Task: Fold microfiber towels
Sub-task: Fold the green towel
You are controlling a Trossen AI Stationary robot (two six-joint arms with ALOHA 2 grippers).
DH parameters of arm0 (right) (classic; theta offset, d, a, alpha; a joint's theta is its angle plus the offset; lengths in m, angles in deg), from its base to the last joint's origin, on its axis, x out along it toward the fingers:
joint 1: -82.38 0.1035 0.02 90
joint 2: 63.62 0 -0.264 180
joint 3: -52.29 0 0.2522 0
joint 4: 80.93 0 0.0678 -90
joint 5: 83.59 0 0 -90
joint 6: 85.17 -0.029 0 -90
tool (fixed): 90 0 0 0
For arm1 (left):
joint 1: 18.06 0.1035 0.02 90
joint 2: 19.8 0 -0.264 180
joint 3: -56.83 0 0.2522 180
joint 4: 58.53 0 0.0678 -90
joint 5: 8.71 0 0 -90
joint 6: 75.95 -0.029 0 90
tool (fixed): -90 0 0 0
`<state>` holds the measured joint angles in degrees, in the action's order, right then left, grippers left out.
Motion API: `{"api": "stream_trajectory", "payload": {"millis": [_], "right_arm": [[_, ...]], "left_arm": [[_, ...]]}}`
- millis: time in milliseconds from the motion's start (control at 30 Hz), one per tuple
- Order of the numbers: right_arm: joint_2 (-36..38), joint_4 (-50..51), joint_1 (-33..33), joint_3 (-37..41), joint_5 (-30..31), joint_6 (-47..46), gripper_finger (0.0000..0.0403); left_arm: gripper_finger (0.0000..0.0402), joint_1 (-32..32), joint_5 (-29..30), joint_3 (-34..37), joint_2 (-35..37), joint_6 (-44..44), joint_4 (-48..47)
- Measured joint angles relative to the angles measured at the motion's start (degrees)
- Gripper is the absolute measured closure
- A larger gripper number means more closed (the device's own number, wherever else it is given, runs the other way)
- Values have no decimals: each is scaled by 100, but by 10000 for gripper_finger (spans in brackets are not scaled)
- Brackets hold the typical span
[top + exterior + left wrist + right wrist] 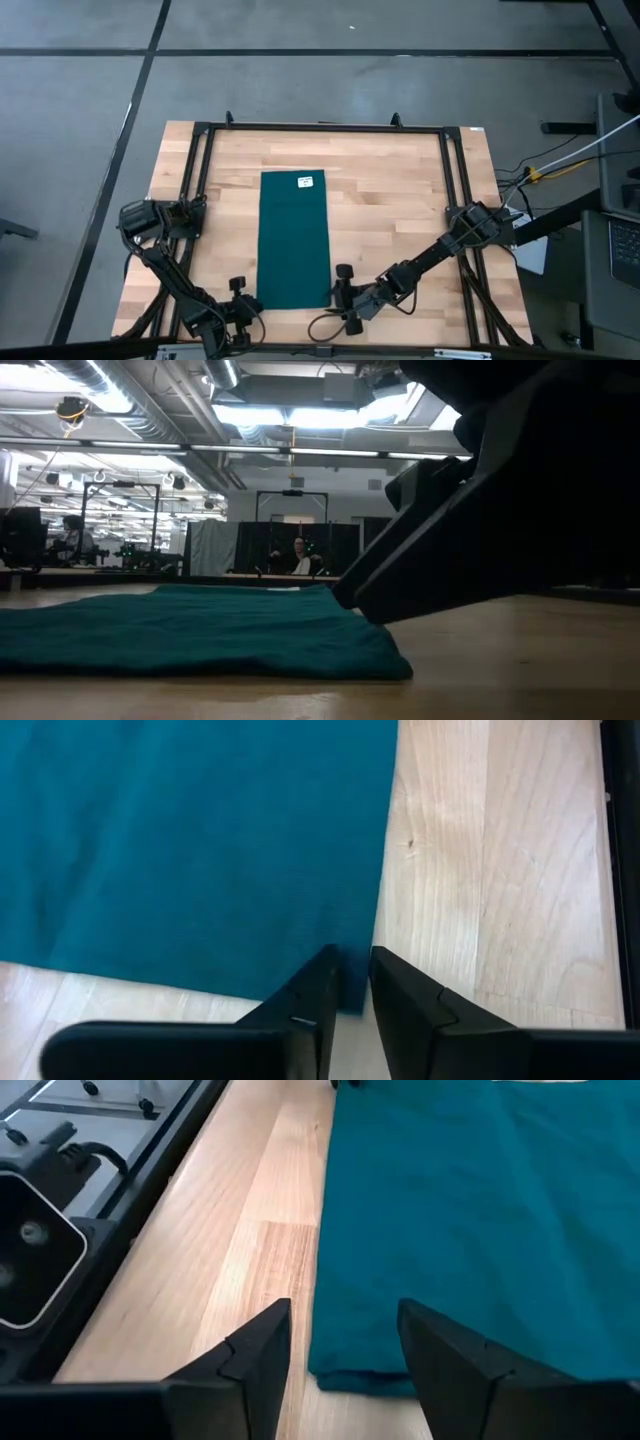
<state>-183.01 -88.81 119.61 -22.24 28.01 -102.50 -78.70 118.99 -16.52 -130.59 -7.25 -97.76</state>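
Pincers (340,300) flank towel (294,240) lying lengthwise.

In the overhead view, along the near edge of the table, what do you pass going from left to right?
Left gripper → near end of the teal towel → right gripper, then the right arm running up toward its base at the table's right side.

A light wooden butcher-block table (400,215) is sitting on a grey floor (70,150) crossed by dark lines, with a black metal frame (320,127) running around its top. A person (299,557) is sitting far off in the room (seen past the table's far edge), under bright ceiling lights (290,415).
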Motion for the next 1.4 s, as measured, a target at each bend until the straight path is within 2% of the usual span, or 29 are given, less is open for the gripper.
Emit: {"api": "stream_trajectory", "payload": {"millis": [167,500,667,1000,1267,1400], "right_arm": [[-138,-95,-15,-2,-174,-75,229],[-382,-412,-120,-9,-263,-157,220],[-382,-366,-150,-9,-259,-202,257],[-382,-259,-152,-11,-212,-323,386],[-387,-235,-113,-13,-220,-653,381],[-387,-232,-11,-11,-220,-819,394]], "left_arm": [[344,0,50,2,-6,0,2],[341,-2,73,7,-11,65,64],[343,-2,60,13,-11,68,114],[334,4,-156,11,64,61,142],[341,2,-150,9,66,168,100],[374,-5,-166,1,75,489,-112]]}}
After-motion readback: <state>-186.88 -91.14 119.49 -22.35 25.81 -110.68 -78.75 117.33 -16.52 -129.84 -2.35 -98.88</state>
